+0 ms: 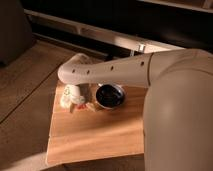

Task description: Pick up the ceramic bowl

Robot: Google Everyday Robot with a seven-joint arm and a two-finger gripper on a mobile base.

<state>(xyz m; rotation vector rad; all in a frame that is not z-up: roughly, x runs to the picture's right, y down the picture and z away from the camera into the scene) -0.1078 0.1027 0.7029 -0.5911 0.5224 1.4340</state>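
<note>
Big and white, the robot arm (175, 100) fills the right side, closest of all. It reaches left across the top of the wooden counter (95, 135) and then bends down. At its end the claw (75, 97) points down at the counter's far left part. Whether the claw is open or closed cannot be told.

The ceramic bowl (110, 95) sits on the counter just to the right of the claw, under the arm. It is round and dark and shiny inside. The arm hides its far edge. Some small pale things (66, 102) lie by the claw; what they are is not clear.
</note>
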